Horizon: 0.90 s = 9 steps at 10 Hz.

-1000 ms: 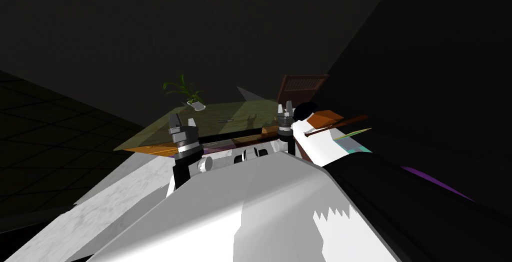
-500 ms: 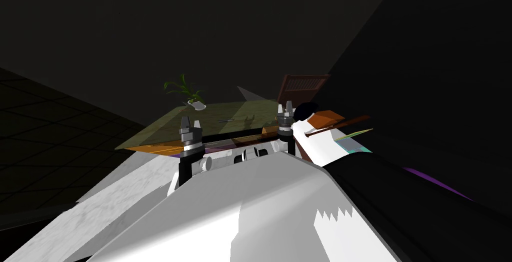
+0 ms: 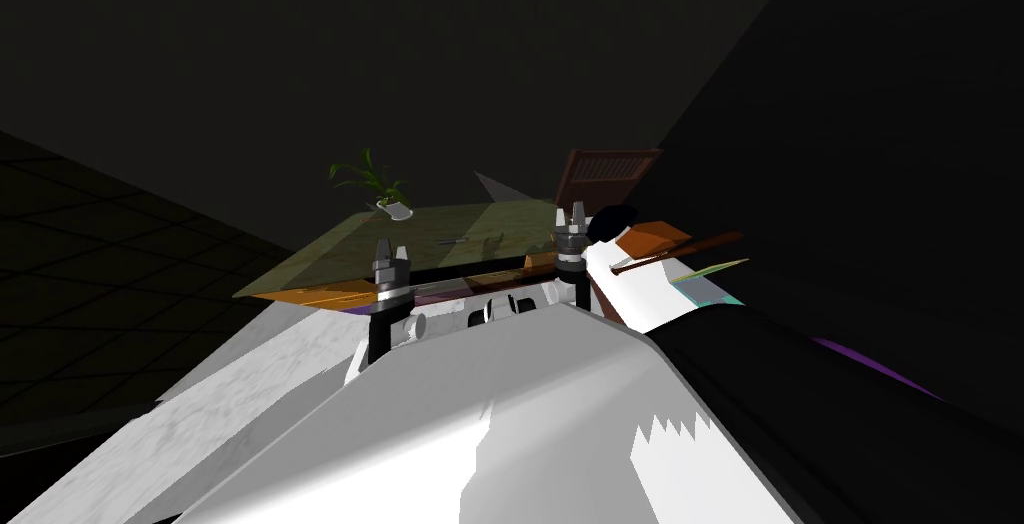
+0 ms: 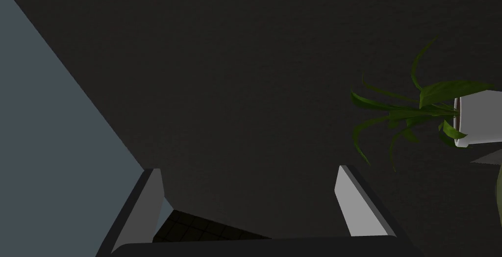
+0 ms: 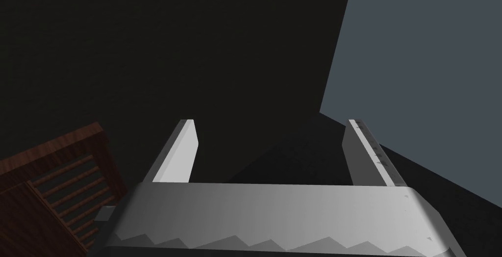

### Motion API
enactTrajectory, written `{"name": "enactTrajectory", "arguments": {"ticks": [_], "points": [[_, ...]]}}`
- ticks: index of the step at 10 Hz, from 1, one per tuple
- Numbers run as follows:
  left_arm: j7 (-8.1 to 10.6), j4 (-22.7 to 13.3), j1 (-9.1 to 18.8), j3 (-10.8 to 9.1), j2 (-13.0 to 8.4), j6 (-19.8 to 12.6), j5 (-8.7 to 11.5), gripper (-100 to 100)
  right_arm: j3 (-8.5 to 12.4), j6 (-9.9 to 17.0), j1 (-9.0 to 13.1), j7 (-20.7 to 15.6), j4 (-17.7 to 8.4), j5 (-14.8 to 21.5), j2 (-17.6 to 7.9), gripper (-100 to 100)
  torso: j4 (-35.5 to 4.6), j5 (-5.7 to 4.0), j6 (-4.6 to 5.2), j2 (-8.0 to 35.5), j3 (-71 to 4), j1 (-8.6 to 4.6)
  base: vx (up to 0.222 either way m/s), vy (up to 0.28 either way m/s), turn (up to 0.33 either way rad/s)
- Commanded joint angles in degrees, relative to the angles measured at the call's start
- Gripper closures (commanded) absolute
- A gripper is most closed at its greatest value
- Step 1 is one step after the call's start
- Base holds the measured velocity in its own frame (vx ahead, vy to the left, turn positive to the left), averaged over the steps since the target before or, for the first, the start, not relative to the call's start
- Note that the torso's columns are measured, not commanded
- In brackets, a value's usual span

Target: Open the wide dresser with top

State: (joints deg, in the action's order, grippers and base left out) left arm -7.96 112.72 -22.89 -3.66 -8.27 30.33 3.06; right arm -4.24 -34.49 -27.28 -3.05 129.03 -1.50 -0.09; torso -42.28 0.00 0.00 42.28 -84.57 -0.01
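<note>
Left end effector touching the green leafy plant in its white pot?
Apart. The left wrist view shows dark wall between the open left end effector and the green leafy plant in its white pot.

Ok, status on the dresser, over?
Left gripper open, empty, by the dresser front edge. Right gripper open, empty. No handle gripped yet. Potted plant on the top's far side, away from both.

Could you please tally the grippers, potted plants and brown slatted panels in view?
Grippers: 2, the left gripper and the right gripper, both open.
Potted plants: 1, the potted plant on the dresser top.
Brown slatted panels: 1, the brown slatted panel behind it.
Total: 4.
</note>
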Motion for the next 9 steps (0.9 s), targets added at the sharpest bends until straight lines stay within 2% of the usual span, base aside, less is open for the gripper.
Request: {"name": "enactTrajectory", "arguments": {"ticks": [1,2,3,4,9], "points": [[0.10,-4.31,1.10,-0.35,-0.77,1.61,0.41,-100,0.00,0.00,0.00,0.00,0.00,0.00,0.00,0,0.00,0.00,0.00,0.01,0.00,0.00,0.005,-0.003,0.015],[0.10,-4.74,1.10,-0.35,-0.77,1.61,0.41,-100,0.00,0.00,0.00,0.00,0.00,0.00,0.00,0,0.00,0.00,0.00,0.00,0.00,0.00,0.000,0.000,0.000],[0.08,-7.23,1.93,-0.48,-1.09,2.92,0.61,-100,0.00,0.00,0.00,0.00,0.00,0.00,0.00,0,0.00,0.00,0.00,0.00,0.00,0.00,0.006,-0.005,0.014],[0.08,-7.96,1.93,-0.48,-1.09,2.92,0.61,-100,0.00,0.00,0.00,0.00,0.00,0.00,0.00,0,0.00,0.00,-0.01,0.00,0.00,0.00,0.000,0.000,0.000],[0.02,-16.83,4.57,-0.75,-1.70,7.06,1.12,-100,0.00,0.00,0.00,0.00,0.00,0.00,0.00,0,0.00,0.00,0.00,0.00,0.00,0.00,0.007,-0.009,0.013]]}}
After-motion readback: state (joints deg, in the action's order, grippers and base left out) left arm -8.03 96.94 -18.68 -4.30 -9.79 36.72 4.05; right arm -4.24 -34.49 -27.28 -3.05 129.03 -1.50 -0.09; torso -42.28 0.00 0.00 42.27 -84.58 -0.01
